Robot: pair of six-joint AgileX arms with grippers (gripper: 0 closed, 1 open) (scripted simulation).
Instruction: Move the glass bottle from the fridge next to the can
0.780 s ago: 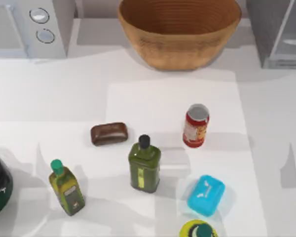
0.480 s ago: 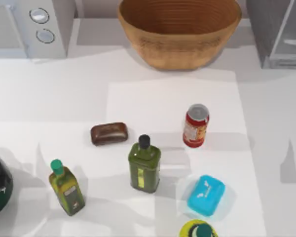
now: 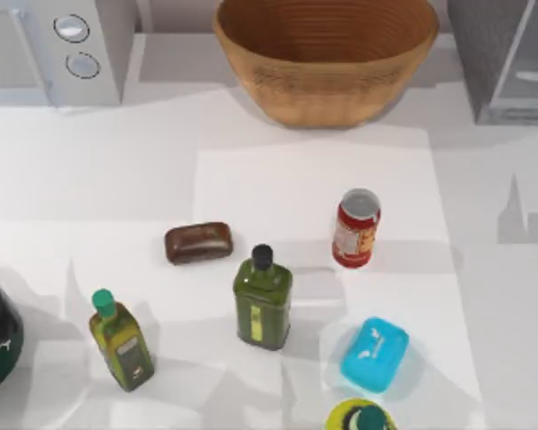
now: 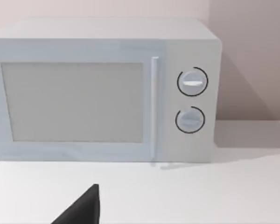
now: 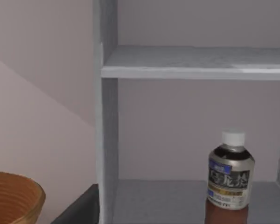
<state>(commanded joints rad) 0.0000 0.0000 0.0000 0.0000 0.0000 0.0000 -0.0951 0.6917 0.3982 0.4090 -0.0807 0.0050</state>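
Note:
The glass bottle [image 5: 228, 182], with its white cap, grey-blue label and reddish-brown lower body, stands upright on the fridge [image 5: 107, 140] floor below a shelf, seen in the right wrist view. A dark part of my right gripper [image 5: 81, 210] shows at that view's lower edge, well short of the bottle. From above, the fridge [image 3: 502, 63] sits at the table's back right. The red can [image 3: 356, 228] stands upright right of centre. A dark part of my left gripper [image 4: 84, 207] faces the grey appliance with two knobs.
A wicker basket [image 3: 327, 54] stands at the back centre and the two-knob appliance [image 3: 54, 45] at the back left. Near the can are a brown bar [image 3: 198, 242], a green square bottle [image 3: 263, 300], a small olive bottle [image 3: 121, 340] and a blue object [image 3: 375, 354].
An arm's shadow on the table's right side has slid back toward the fridge. The can and the other table objects have not moved.

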